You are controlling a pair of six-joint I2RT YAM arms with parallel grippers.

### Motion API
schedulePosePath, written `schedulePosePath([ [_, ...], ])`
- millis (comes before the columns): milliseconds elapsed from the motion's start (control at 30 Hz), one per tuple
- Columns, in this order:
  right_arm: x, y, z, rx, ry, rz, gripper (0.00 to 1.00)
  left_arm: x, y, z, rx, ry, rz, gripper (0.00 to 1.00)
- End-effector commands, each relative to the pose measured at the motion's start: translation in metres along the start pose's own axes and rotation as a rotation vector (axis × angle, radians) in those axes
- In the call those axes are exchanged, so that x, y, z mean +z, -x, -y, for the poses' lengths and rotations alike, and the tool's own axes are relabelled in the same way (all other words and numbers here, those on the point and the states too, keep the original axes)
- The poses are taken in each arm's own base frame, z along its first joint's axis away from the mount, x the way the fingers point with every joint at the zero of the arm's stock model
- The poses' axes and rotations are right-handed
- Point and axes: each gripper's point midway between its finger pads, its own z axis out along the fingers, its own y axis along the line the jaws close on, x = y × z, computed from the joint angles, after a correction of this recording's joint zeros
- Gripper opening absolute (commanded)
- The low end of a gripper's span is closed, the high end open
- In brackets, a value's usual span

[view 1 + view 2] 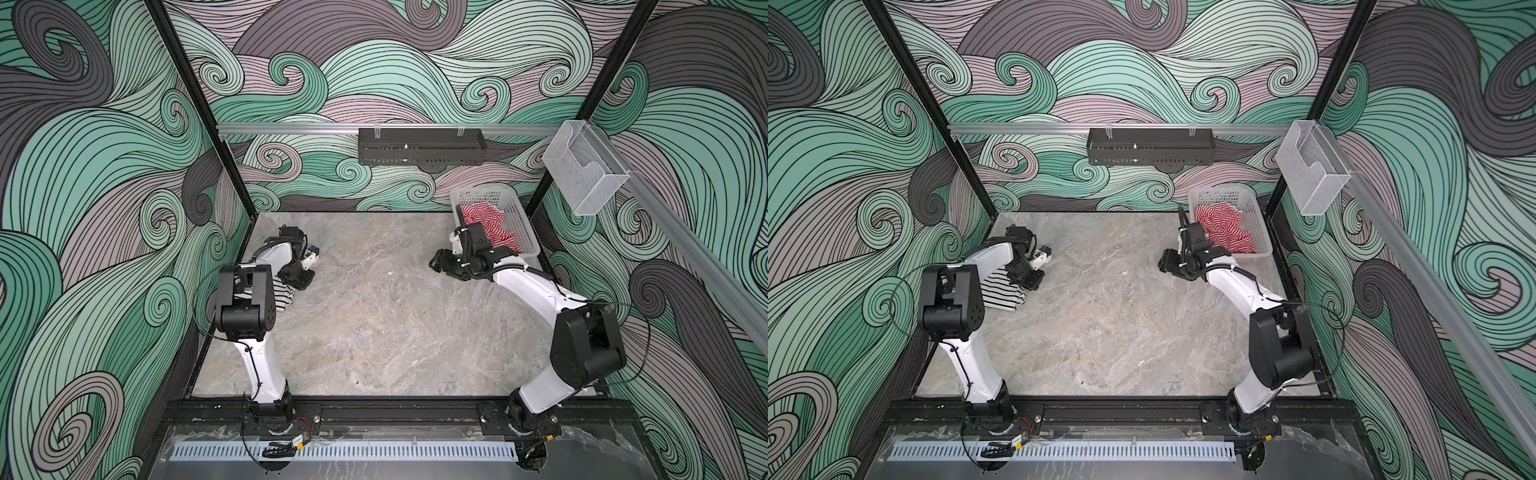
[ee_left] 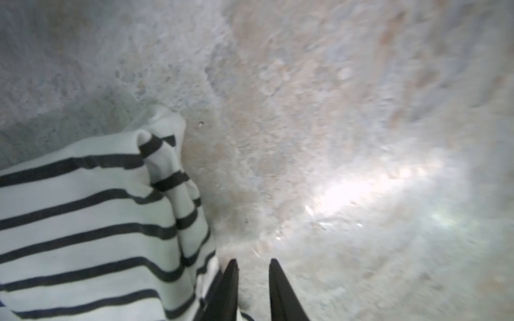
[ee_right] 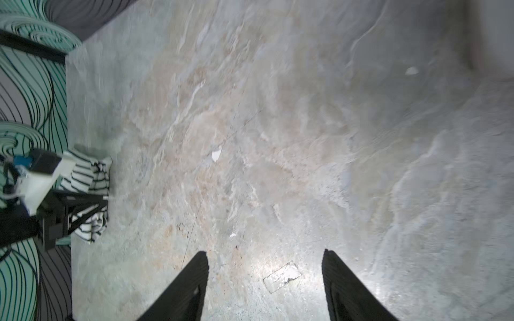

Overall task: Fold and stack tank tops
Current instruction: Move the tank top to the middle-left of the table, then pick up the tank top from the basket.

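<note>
The black-and-white tank top (image 1: 284, 297) (image 1: 1000, 293) lies in a folded bundle at the table's left edge, partly hidden under my left arm. My left gripper (image 1: 299, 279) (image 2: 253, 261) hovers at its right edge. The jaws stand a narrow gap apart with bare table between the tips, and the striped cloth (image 2: 83, 222) lies right beside one finger. The red-and-white tank top (image 1: 486, 224) (image 1: 1221, 226) sits crumpled in the white basket (image 1: 519, 224) at the back right. My right gripper (image 1: 436, 264) (image 3: 264, 253) is just left of the basket, over bare table, wide open and empty.
A black perforated tray (image 1: 419, 151) hangs on the rear rail. A clear plastic holder (image 1: 582, 174) hangs on the right rail. Small white scraps (image 3: 216, 154) and a pale rectangular mark (image 3: 282, 276) lie on the marbled tabletop (image 1: 374, 324). Patterned walls close in three sides.
</note>
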Motion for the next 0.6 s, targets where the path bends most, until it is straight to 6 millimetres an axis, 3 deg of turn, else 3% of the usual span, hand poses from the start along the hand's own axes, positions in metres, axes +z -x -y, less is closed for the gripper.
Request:
schedulePosePath([
  [0,-0.013,0.029,0.038,0.048,-0.124,0.083,0.69,-0.045,0.021,0.039,0.027,-0.11,0.132,0.26],
  [167,-0.025,0.073,0.108,0.057,-0.431,0.2,0.7,-0.059,0.032,0.079,0.102,-0.139,0.176,0.26],
  [267,-0.031,0.097,0.143,0.009,-0.641,0.273,0.8,-0.059,0.033,0.097,0.137,-0.148,0.175,0.26],
  [467,-0.009,0.129,0.177,0.077,-0.627,0.269,0.81,-0.05,0.025,0.112,0.158,-0.166,0.169,0.26],
  [567,0.012,0.137,0.195,0.112,-0.604,0.219,0.82,-0.045,0.02,0.115,0.157,-0.171,0.156,0.26],
])
